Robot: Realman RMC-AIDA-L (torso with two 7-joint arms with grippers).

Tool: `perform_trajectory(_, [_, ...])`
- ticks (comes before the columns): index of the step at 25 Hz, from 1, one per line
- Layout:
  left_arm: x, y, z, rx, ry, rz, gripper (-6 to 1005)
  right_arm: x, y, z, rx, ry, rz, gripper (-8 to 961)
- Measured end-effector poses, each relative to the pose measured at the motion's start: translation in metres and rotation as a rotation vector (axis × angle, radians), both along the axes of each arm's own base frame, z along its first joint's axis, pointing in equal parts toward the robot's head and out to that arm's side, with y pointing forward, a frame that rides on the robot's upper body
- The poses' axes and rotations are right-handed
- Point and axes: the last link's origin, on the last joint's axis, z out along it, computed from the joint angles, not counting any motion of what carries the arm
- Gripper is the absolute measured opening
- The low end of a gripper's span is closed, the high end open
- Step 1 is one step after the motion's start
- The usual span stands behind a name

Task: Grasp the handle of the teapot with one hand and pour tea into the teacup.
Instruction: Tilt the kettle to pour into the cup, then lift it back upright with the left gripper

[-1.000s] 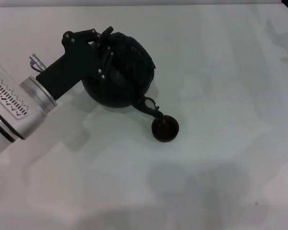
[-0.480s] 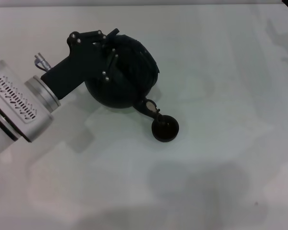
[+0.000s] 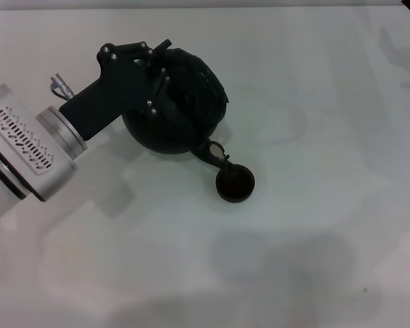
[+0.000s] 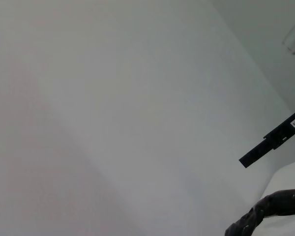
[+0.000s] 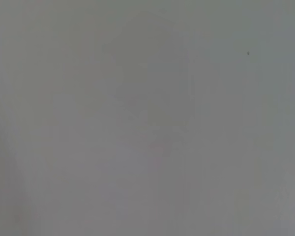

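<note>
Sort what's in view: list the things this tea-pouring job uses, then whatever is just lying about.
In use: teapot, its handle held by the left gripper, spout tipped over the teacup.
Lying about: nothing; only the white table.

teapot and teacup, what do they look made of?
Teapot: matte black with no glare, likely cast iron or dark ceramic. Its handle looks rough and wrapped. Teacup: dark brown-black, faint sheen, probably glazed ceramic. Left gripper holds the handle.
</note>
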Motion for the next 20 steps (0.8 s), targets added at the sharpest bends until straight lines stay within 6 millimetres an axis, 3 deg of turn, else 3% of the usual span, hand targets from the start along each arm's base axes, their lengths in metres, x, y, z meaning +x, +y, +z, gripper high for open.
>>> perform_trajectory(20, [0.0005, -0.0007, 0.0003, -0.051, -0.107, 0.074, 110, 0.0065, -0.0051, 0.0011, 0.002, 0.0, -0.016, 844])
